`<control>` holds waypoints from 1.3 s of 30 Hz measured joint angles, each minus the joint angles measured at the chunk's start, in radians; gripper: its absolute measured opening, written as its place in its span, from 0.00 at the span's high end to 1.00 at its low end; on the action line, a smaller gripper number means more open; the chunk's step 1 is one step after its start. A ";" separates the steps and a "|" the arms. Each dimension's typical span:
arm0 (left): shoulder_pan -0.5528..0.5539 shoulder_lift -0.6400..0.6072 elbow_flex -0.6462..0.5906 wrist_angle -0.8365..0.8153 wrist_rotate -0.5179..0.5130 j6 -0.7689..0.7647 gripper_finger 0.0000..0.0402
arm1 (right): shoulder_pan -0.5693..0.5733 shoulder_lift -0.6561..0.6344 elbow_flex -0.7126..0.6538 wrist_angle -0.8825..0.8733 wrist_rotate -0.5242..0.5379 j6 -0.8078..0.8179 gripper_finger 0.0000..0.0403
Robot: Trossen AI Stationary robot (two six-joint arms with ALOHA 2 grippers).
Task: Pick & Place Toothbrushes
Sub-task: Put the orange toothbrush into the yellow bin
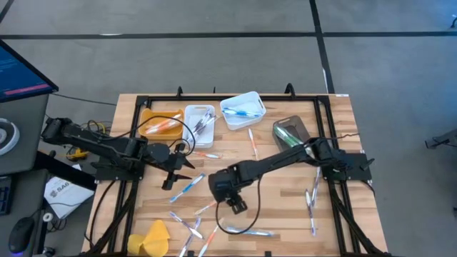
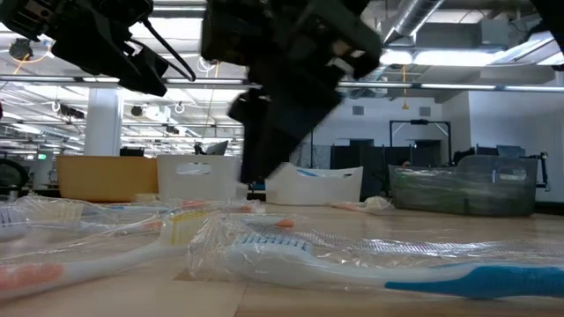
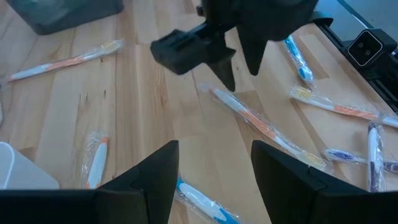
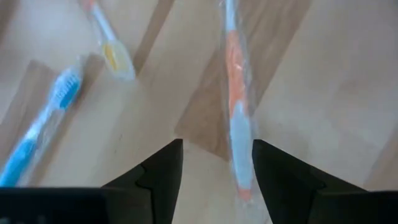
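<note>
Hovering right gripper (image 4: 214,180), fingers apart, straddles wrapped orange toothbrush (image 4: 236,118); light, slick film, best pinched mid-handle. Left gripper (image 3: 211,180) parted, empty.

Overhead looks straight down; low looks level across the tabletop (image 1: 285,160); wrists look close past each end effector; all share the tabletop.
</note>
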 joint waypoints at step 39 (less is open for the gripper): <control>0.000 0.000 0.000 0.026 0.002 -0.004 0.52 | -0.024 0.010 0.005 0.043 -0.093 -0.109 0.51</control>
